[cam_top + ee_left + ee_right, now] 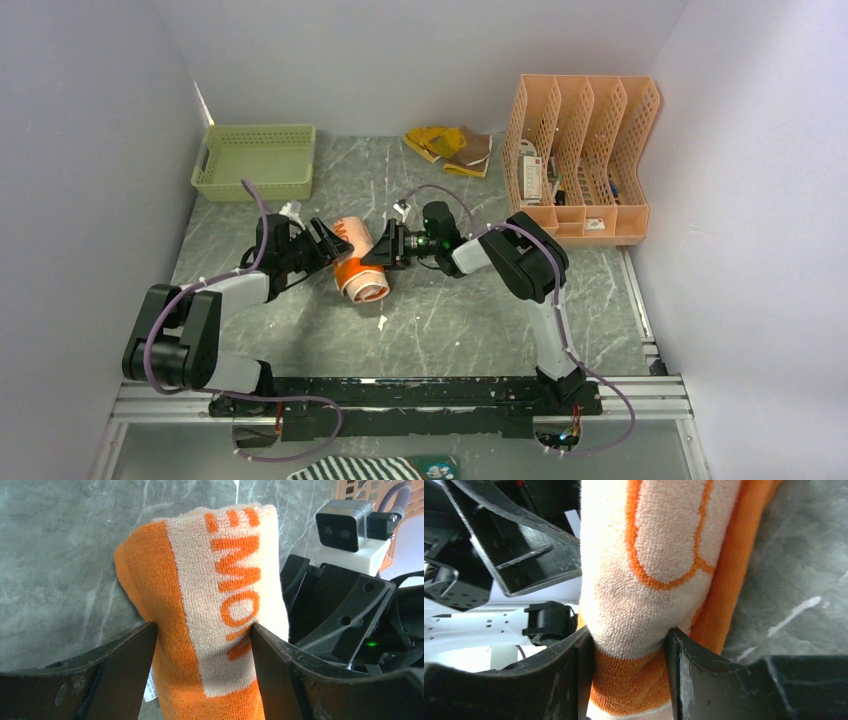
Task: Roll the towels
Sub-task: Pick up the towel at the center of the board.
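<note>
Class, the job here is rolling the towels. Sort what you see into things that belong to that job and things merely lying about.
Belongs to the job:
orange towel, rolled, clamped by the left gripper and right gripper
yellow towel, not rolled, at the back

Lying about:
green basket
peach file organizer
striped cloth, at the near edge

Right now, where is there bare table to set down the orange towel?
Bare table lies between the orange towel and the base rail, and between the green basket and yellow towel. Crowded centre: left gripper and right gripper clamp it.
</note>
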